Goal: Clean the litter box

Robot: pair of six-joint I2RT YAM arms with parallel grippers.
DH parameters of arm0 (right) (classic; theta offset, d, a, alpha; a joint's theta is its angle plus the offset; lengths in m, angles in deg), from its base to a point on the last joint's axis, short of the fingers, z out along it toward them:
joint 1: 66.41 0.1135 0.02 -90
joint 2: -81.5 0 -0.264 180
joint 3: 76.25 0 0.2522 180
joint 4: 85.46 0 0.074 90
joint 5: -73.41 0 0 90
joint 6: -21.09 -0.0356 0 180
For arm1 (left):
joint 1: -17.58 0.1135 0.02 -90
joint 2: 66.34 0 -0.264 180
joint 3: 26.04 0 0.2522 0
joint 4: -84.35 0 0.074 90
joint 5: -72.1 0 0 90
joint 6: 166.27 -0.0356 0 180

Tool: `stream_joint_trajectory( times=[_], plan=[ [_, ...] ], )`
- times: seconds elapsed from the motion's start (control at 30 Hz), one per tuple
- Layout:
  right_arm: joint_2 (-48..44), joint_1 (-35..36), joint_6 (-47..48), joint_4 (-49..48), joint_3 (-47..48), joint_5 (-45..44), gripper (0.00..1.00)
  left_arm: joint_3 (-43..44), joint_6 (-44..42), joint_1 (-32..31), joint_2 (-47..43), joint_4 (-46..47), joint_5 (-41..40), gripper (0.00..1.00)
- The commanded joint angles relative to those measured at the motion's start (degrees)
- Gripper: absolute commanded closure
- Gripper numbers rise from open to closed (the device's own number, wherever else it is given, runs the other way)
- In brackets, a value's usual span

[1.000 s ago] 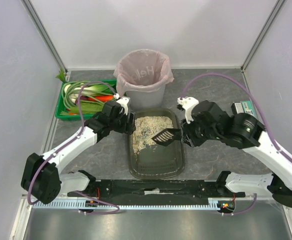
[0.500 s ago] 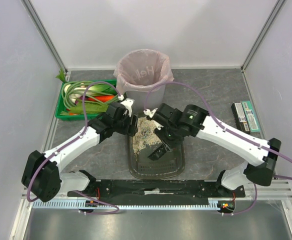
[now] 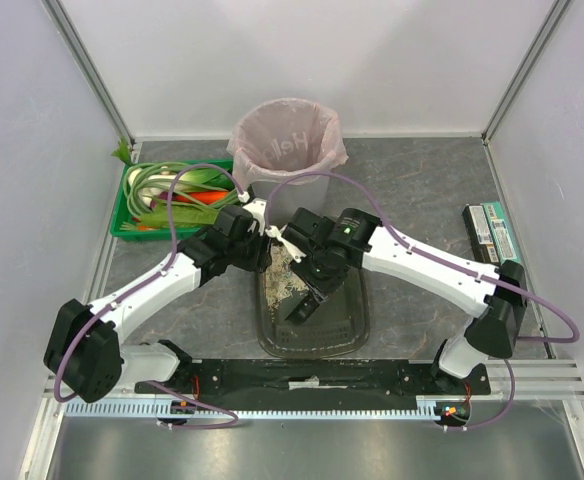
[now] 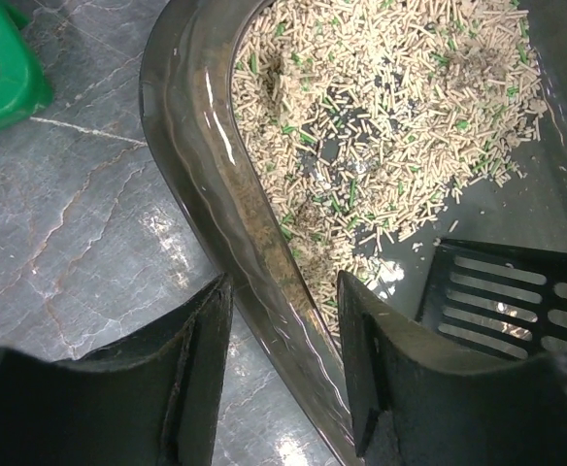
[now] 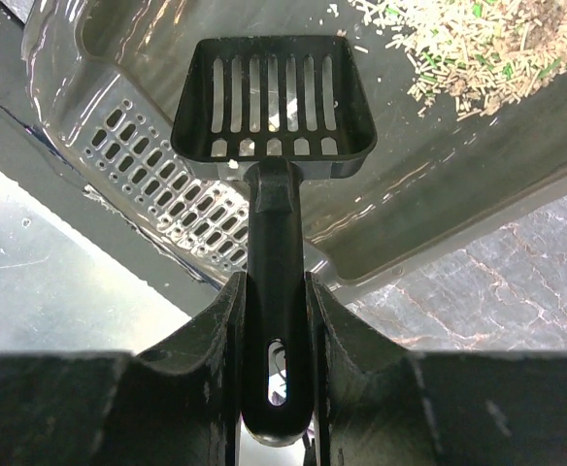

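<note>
Right wrist view. The right gripper (image 5: 276,283) is clamped on the black handle (image 5: 275,243) of a slotted plastic scoop (image 5: 274,97), one finger pressed against each side of the handle. An oblong hole pierces the handle near its lower end. The scoop head points away from the camera, carries no load, and hangs over the litter box (image 5: 458,165), above a bare stretch of its dark floor. Rows of small oval openings mark the tray floor at left. Beige pelleted litter (image 5: 468,44) flecked with green lies at upper right. Grey marbled table (image 5: 502,311) shows beyond the tray rim at lower right.
</note>
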Motion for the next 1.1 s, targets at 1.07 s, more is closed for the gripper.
stream_joint_trajectory(
  times=[1.07],
  plan=[
    [2.8, 5.86, -19.83, -18.67, -8.33, -14.94, 1.0, 1.69, 1.28, -0.3, -0.64, 0.44, 4.25, 0.51]
  ],
)
